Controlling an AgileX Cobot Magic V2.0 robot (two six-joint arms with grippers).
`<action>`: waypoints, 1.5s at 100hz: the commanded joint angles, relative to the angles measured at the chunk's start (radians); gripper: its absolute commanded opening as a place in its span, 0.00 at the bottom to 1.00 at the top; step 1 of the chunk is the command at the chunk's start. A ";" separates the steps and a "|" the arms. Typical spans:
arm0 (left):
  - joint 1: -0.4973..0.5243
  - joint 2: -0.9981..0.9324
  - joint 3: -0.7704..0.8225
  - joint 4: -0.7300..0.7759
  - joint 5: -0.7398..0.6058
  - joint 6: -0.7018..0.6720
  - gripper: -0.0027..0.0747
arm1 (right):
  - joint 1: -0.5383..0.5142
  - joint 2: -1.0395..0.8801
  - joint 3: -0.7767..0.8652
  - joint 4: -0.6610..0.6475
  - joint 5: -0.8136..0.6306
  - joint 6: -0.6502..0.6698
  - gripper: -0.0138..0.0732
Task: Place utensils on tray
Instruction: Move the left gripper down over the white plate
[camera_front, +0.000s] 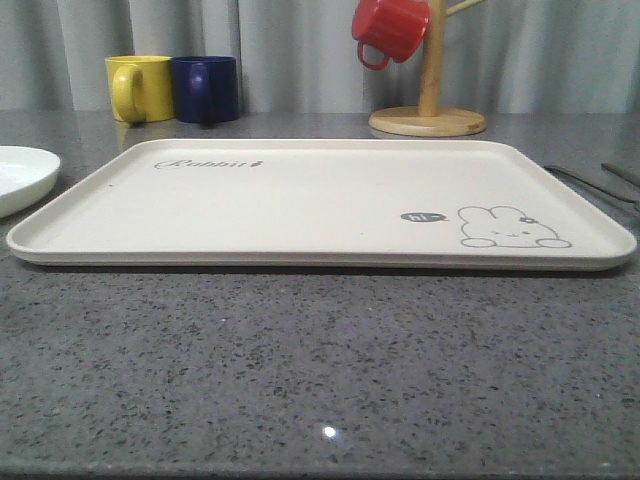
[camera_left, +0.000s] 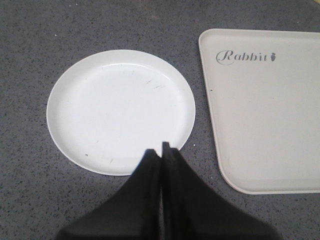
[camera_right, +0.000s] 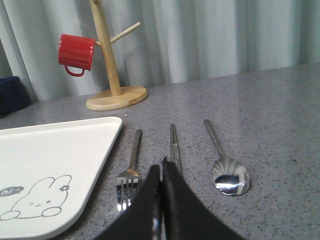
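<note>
One fork (camera_right: 129, 176), one spoon (camera_right: 226, 168), one knife beside one tray (camera_right: 55, 170).

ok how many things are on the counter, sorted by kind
Mugs: 3, yellow ceramic mug, dark blue mug, red mug hanging on the wooden mug tree
Mug trees: 1
Trays: 1, cream rectangular rabbit tray
Plates: 1, round white plate
Utensils: 3, silver metal fork, metal knife, round-bowled spoon
Total: 9
</note>
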 joint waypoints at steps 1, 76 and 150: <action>-0.001 0.053 -0.048 -0.010 -0.053 -0.007 0.01 | -0.004 -0.024 -0.018 -0.003 -0.082 -0.008 0.07; 0.038 0.291 -0.184 0.019 0.136 0.050 0.61 | -0.004 -0.024 -0.018 -0.003 -0.082 -0.008 0.07; 0.430 0.801 -0.466 -0.242 0.207 0.345 0.61 | -0.004 -0.024 -0.018 -0.003 -0.082 -0.008 0.07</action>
